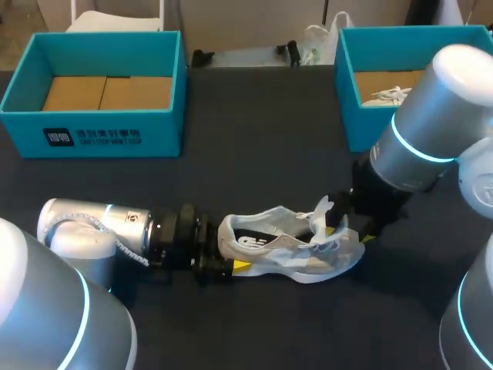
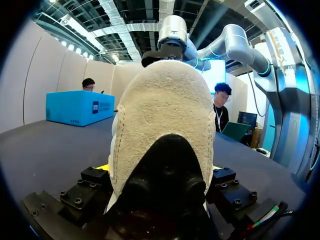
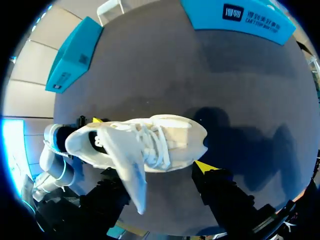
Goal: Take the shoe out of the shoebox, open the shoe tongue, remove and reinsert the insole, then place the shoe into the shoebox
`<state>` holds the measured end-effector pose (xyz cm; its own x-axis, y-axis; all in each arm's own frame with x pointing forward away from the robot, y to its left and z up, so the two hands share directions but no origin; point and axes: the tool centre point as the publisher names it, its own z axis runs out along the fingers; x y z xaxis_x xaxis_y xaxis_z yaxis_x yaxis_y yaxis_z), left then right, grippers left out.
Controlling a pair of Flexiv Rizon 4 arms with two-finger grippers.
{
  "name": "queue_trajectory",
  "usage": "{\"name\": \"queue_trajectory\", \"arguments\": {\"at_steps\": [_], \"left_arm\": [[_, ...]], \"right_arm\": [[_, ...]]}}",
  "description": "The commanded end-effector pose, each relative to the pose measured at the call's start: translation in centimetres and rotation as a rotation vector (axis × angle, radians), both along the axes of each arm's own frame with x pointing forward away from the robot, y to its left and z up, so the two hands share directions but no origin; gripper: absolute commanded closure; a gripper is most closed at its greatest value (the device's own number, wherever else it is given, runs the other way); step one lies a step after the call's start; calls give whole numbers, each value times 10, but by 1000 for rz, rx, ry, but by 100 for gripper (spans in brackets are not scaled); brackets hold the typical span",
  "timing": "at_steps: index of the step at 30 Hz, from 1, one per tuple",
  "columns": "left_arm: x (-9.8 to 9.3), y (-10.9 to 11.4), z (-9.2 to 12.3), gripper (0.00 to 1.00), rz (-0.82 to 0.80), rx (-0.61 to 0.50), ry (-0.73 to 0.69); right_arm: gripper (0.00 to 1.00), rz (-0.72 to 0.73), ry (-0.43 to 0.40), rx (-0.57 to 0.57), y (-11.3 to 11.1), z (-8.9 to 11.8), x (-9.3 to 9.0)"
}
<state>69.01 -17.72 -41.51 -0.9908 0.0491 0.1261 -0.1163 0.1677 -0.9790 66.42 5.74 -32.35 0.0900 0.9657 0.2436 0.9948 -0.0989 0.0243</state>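
Note:
A white sneaker [image 1: 277,243] sits upright on the dark table, heel toward my left arm. My left gripper [image 1: 229,253] is shut on its heel. In the left wrist view the fuzzy heel [image 2: 162,115] fills the gap between the fingers [image 2: 92,187]. The insole [image 1: 335,262] lies inside the shoe, and the tongue [image 1: 322,208] stands up. My right gripper [image 1: 349,233] hangs over the front of the shoe. In the right wrist view that gripper [image 3: 160,185] is open above the shoe [image 3: 165,142], with the tongue [image 3: 130,172] between its fingers.
A teal shoebox [image 1: 92,131] stands at the back left with cardboard in it. A second teal box [image 1: 350,108] at the back right holds something white. My right arm's elbow rises in front of that box.

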Motion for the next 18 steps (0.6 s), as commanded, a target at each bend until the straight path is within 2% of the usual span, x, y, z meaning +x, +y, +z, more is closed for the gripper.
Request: {"name": "queue_trajectory", "arguments": {"at_steps": [1, 9, 13, 15, 18], "left_arm": [[-1, 0, 0, 100, 4, 0, -1], [-1, 0, 0, 100, 4, 0, -1], [-1, 0, 0, 100, 4, 0, -1], [-1, 0, 0, 100, 4, 0, -1], [-1, 0, 0, 100, 4, 0, -1]], "right_arm": [[35, -4, -31, -121, 1, 55, -14], [36, 70, -66, -243, 29, 110, -18], [42, 137, -78, -288, 54, 129, -21], [50, 178, -86, -298, 67, 136, -24], [52, 259, -109, -294, 91, 143, -28]]}}
